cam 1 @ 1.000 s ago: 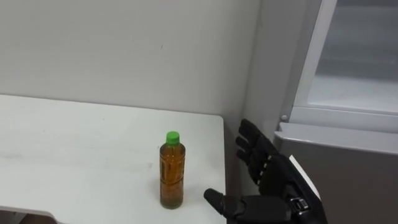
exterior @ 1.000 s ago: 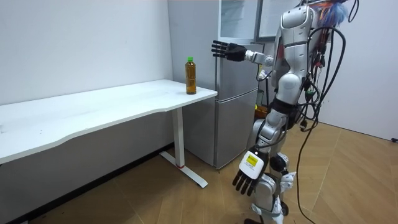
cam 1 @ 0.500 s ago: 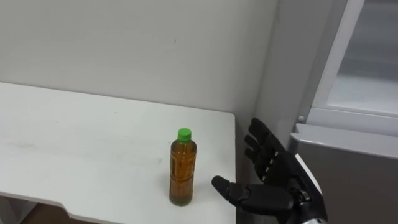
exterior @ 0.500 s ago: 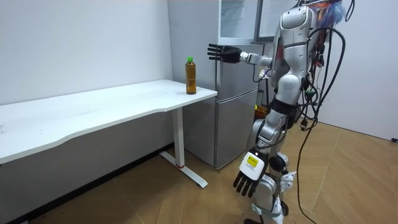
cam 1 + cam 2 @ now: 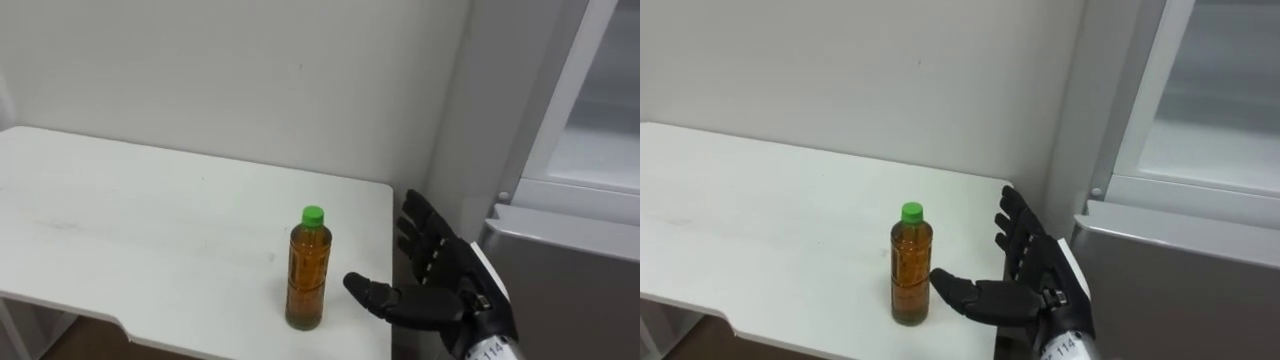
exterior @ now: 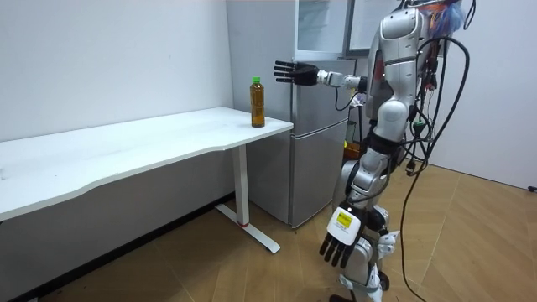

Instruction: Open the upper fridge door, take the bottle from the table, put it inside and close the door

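Observation:
A clear bottle [image 5: 306,275] of amber drink with a green cap stands upright near the right end of the white table [image 5: 120,230]. My right hand [image 5: 435,280] is open just right of it, fingers spread and thumb stretched toward the bottle's lower part, with a small gap between them. In the room view the same hand [image 6: 289,73] is held out at shoulder height, right of the bottle [image 6: 258,102]. My left hand [image 6: 340,243] hangs open by my leg. I stand in front of the grey fridge [image 6: 319,143].
The fridge [image 5: 570,270] stands right against the table's right end. Its upper compartment [image 5: 600,120] is open, showing a pale inside. A white wall runs behind the table. The table stretches far to my left.
My right hand has moved left, closer to the bottle, still open. The eye view has shifted, so the bottle now sits further right in the picture.

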Controlling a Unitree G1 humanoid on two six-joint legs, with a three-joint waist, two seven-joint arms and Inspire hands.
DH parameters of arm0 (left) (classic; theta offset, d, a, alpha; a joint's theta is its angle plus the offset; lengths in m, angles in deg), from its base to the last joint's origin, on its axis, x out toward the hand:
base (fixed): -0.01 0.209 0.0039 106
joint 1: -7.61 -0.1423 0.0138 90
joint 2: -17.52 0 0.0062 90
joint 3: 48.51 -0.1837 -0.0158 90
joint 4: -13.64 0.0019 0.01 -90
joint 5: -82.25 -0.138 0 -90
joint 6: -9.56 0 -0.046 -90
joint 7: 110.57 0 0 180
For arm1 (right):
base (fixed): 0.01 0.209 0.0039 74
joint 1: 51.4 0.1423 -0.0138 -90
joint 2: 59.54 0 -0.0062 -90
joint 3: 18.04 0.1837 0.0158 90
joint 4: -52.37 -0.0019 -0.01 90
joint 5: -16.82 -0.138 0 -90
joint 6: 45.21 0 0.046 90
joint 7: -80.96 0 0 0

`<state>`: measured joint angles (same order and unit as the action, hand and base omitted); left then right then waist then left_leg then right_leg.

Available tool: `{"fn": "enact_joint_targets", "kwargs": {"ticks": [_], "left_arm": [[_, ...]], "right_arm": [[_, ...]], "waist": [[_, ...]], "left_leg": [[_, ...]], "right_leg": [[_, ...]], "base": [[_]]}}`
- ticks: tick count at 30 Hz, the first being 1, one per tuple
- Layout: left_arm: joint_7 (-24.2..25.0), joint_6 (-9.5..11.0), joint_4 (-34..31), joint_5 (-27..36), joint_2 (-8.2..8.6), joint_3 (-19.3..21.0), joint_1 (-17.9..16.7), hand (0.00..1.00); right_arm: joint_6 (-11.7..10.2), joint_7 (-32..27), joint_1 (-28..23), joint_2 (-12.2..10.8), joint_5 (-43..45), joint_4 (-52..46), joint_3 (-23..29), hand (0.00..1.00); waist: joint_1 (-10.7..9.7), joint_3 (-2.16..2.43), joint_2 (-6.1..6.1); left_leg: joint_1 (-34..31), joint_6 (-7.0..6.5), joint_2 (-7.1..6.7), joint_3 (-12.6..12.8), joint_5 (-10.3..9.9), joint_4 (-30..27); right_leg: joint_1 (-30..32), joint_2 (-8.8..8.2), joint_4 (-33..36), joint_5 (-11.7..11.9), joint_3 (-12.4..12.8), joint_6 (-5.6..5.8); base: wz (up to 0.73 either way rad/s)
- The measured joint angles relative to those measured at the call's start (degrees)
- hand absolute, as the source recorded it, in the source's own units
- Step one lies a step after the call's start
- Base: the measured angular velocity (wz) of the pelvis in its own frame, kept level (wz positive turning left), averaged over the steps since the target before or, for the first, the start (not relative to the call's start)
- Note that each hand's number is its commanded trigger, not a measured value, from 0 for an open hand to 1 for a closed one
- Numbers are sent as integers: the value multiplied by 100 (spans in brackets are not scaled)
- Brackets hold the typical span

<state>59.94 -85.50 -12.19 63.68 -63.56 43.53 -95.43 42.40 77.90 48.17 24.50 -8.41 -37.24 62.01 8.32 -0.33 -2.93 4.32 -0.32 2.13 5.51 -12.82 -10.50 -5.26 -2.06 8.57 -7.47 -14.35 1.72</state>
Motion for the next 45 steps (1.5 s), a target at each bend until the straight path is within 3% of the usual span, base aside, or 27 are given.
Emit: {"fn": "enact_joint_targets", "kwargs": {"ticks": [9, 18, 27, 32, 37, 45], "left_arm": [[0, -73, -35, -354, 41, 11, 42, 0], [-8, -149, -233, -358, 77, 7, 28, 0], [-9, -340, -395, -359, 83, -3, -25, 0], [-9, -374, -400, -357, 80, -2, -29, 0], [-8, -382, -397, -354, 80, -3, -47, 0], [15, -395, -398, -352, 94, -6, -38, 0]], "right_arm": [[1, -13, 548, 83, -137, 373, 3, 0], [8, -226, 560, 93, -117, 399, -3, 0], [273, -332, 631, 87, 49, 404, -12, 0], [279, -333, 788, 87, 78, 406, -15, 0], [321, -330, 802, 87, 78, 649, -121, 0], [331, -308, 803, 87, 76, 840, -240, 0]], "waist": [[11, -10, 2], [44, -6, -6], [234, 3, -33], [315, -8, -71], [322, -57, -144], [350, -58, -126]], "left_leg": [[-16, 2, -5, -60, -1, -23], [-17, -5, -45, -163, 4, -42], [-64, -27, -82, -269, 18, -44], [-63, -32, -89, -307, 21, -46], [-53, -32, -95, -342, 21, -51], [-90, -31, -108, -328, 21, -72]], "right_leg": [[-27, -2, -1, 0, -19, 0], [-64, -39, -2, -16, -108, 24], [-66, -69, -2, -24, -152, 37], [-91, -74, -4, -26, -154, 41], [-136, -75, -15, -35, -153, 54], [-140, -75, -77, -35, -160, 54]], "base": [[3], [5], [6], [5], [5], [0]]}}
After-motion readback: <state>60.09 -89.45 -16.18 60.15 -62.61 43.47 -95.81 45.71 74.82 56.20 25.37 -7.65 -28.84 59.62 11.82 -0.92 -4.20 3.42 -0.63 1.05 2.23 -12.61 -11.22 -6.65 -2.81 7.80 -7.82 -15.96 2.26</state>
